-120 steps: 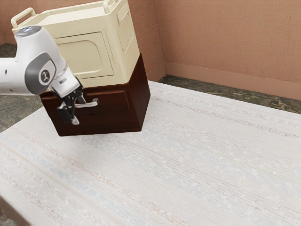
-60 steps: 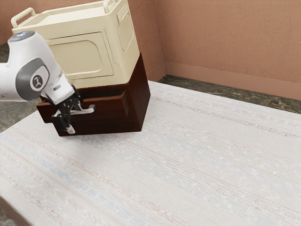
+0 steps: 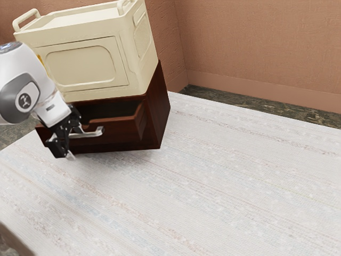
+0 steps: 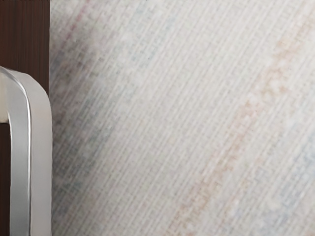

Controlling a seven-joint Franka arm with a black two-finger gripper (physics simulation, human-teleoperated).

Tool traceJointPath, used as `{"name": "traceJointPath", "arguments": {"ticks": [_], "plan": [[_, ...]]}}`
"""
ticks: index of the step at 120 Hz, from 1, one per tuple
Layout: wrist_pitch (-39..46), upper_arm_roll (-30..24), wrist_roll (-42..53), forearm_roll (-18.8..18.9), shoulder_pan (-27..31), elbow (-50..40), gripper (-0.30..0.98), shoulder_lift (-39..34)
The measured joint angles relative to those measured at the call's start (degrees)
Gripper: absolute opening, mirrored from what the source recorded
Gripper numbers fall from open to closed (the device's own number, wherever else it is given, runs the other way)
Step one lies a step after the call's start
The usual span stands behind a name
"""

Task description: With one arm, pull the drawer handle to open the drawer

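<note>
The gripper (image 3: 75,143) is at the front of the dark wood drawer (image 3: 118,129) in the exterior view, its fingers spread wide apart. One finger is up against the silver handle (image 3: 94,132), partly covering it; the other hangs lower, in front of the drawer. The drawer stands partly out of its brown cabinet (image 3: 159,114), with its dark inside visible along the top. In the wrist view, the curved metal handle (image 4: 40,147) runs beside the brown drawer front (image 4: 24,37). Exactly how the upper finger meets the handle is hidden.
A large cream box (image 3: 101,64) with raised handles rests on top of the cabinet. The pale woven tabletop (image 3: 213,186) spreads in front of the cabinet and toward the exterior view's right. Salmon-coloured walls (image 3: 256,48) rise behind.
From nearly closed, the drawer has slid out of the cabinet toward the exterior view's left. My arm and gripper have moved the same way, staying at the handle.
</note>
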Motion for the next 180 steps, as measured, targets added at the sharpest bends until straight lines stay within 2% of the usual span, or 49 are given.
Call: {"name": "traceJointPath", "arguments": {"ticks": [37,148,180], "plan": [[1.00,-0.06,-0.08,0.13,-0.09,-4.34,0.68,-3.58],[2.74,-2.81,-3.66,3.67,0.12,-14.26,0.66,-14.02],[2.01,-4.28,-4.38,3.80,0.73,-8.99,0.68,-16.66]]}}
